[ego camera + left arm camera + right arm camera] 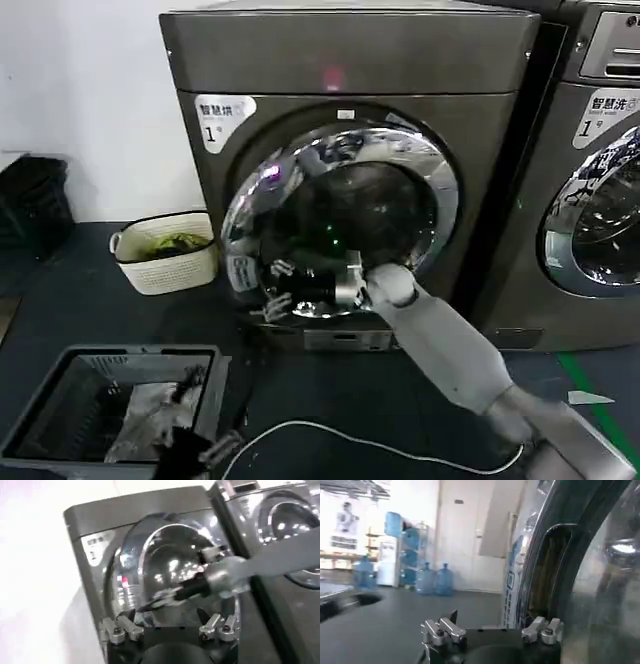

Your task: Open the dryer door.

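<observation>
The dryer (350, 60) is a dark grey-brown front loader with a white "1" sticker (222, 118). The dryer door (350, 215), a chrome ring around dark glass, stands slightly ajar, its left edge off the front. My right gripper (278, 292) is at the door's lower left edge, fingers spread open. In the right wrist view the door's rim (519, 580) runs down beside one finger of the right gripper (492, 621), with a dark gap behind it. My left gripper (203, 447) hangs low at the front, open and empty. The left wrist view has the left gripper (166, 616) facing the door (170, 550).
A white basket (165, 262) with green items stands on the floor left of the dryer. A grey bin (60, 400) sits at the front left. A white cable (350, 438) trails across the dark floor. A second machine (590, 180) stands on the right.
</observation>
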### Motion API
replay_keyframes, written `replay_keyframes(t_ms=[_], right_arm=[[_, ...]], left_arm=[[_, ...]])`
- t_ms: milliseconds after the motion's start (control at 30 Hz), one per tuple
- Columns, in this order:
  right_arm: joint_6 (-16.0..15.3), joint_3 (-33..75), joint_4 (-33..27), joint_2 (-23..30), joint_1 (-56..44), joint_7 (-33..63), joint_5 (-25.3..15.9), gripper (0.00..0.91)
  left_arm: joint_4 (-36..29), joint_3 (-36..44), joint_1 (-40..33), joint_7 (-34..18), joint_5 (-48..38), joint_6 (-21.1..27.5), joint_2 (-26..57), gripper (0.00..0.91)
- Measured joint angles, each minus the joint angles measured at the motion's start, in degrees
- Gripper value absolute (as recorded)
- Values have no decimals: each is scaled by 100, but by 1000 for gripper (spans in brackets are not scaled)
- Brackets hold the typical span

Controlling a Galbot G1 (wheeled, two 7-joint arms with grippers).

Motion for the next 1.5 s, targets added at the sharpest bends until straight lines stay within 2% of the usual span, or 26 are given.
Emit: replay_keyframes(t_ms=[267, 533, 733, 1100, 1500], right_arm=[[156, 120, 490, -479, -263, -843, 129, 907], [200, 327, 878, -924, -503, -1729, 448, 907], [280, 566, 1111, -1198, -722, -2165, 407, 907], [417, 1129, 1485, -1655, -1268, -2239, 362, 907], [613, 2244, 1565, -2136, -2178, -2235, 342, 907]], left_arm=[[24, -705, -383, 113, -771, 511, 233, 907], [61, -828, -719, 88, -1115, 856, 392, 907], [119, -804, -912, 96, -1117, 1011, 504, 907], [137, -484, -1267, 131, -1173, 1309, 746, 907], [349, 21, -1657, 161, -1180, 1503, 1078, 907]])
